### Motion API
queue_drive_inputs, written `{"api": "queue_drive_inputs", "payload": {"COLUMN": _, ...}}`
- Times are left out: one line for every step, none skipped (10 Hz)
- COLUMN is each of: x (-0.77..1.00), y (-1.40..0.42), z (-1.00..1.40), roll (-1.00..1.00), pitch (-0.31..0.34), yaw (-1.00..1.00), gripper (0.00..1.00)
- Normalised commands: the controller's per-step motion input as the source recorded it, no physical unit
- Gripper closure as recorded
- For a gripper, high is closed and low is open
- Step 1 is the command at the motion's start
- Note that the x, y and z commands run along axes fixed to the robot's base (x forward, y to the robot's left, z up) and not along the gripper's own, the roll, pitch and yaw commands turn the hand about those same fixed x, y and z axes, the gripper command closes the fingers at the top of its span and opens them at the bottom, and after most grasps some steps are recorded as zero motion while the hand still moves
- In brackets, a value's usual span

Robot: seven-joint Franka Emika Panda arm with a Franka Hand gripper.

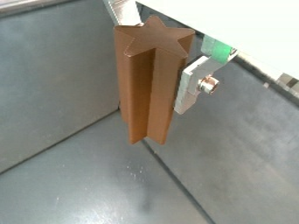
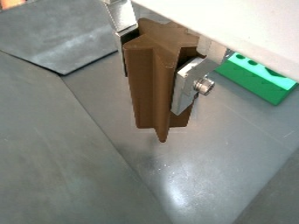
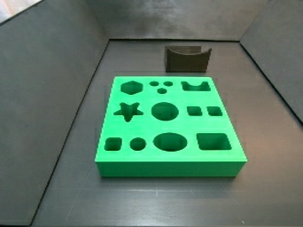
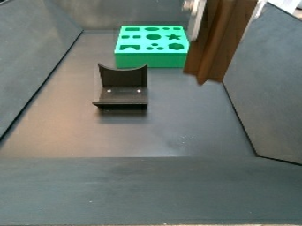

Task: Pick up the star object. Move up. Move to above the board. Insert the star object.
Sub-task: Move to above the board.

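Board point(image 4: 151, 46) sits at the far end of the bench, beyond the fixture point(image 4: 122, 89); right of the fixture hangs the star object point(image 4: 222, 40), upright and clear of the floor, clamped in the end effector point(image 2: 152, 54). Travel toward the board's star hole point(image 3: 129, 111) comes next, long axis kept vertical.

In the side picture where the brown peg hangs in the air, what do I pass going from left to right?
The dark notched block → the board → the star object, held by the gripper at the top edge.
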Motion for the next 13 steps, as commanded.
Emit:
{"api": "queue_drive_inputs", "payload": {"x": -0.03, "y": 0.03, "z": 0.73, "roll": 0.04, "pitch": 0.100, "yaw": 0.02, "gripper": 1.00}}
{"api": "queue_drive_inputs", "payload": {"x": -0.01, "y": 0.02, "z": 0.58, "roll": 0.04, "pitch": 0.108, "yaw": 0.02, "gripper": 1.00}}
{"api": "queue_drive_inputs", "payload": {"x": -0.01, "y": 0.01, "z": 0.37, "roll": 0.04, "pitch": 0.107, "yaw": 0.03, "gripper": 1.00}}
{"api": "queue_drive_inputs", "payload": {"x": 0.00, "y": 0.00, "z": 0.27, "roll": 0.04, "pitch": 0.102, "yaw": 0.03, "gripper": 1.00}}
{"api": "queue_drive_inputs", "payload": {"x": 0.09, "y": -1.00, "z": 0.10, "roll": -0.06, "pitch": 0.563, "yaw": -0.64, "gripper": 1.00}}
{"api": "queue_drive_inputs", "payload": {"x": 0.09, "y": -1.00, "z": 0.10, "roll": -0.04, "pitch": 0.514, "yaw": -0.57, "gripper": 1.00}}
{"api": "queue_drive_inputs", "payload": {"x": 0.09, "y": -1.00, "z": 0.10, "roll": -0.01, "pitch": 0.396, "yaw": -0.37, "gripper": 1.00}}
{"api": "queue_drive_inputs", "payload": {"x": 0.09, "y": -1.00, "z": 0.10, "roll": -0.04, "pitch": 0.270, "yaw": -0.22, "gripper": 1.00}}
{"api": "queue_drive_inputs", "payload": {"x": 0.09, "y": -1.00, "z": 0.11, "roll": -0.03, "pitch": 0.152, "yaw": -0.07, "gripper": 1.00}}
{"api": "queue_drive_inputs", "payload": {"x": 0.09, "y": -1.00, "z": 0.11, "roll": -0.03, "pitch": 0.089, "yaw": -0.03, "gripper": 1.00}}
{"api": "queue_drive_inputs", "payload": {"x": 0.09, "y": -1.00, "z": 0.11, "roll": -0.03, "pitch": 0.048, "yaw": -0.01, "gripper": 1.00}}
{"api": "queue_drive_inputs", "payload": {"x": 0.09, "y": -1.00, "z": 0.11, "roll": -0.01, "pitch": 0.027, "yaw": 0.00, "gripper": 1.00}}
{"api": "queue_drive_inputs", "payload": {"x": 0.09, "y": -1.00, "z": 0.12, "roll": -0.01, "pitch": 0.026, "yaw": 0.00, "gripper": 1.00}}
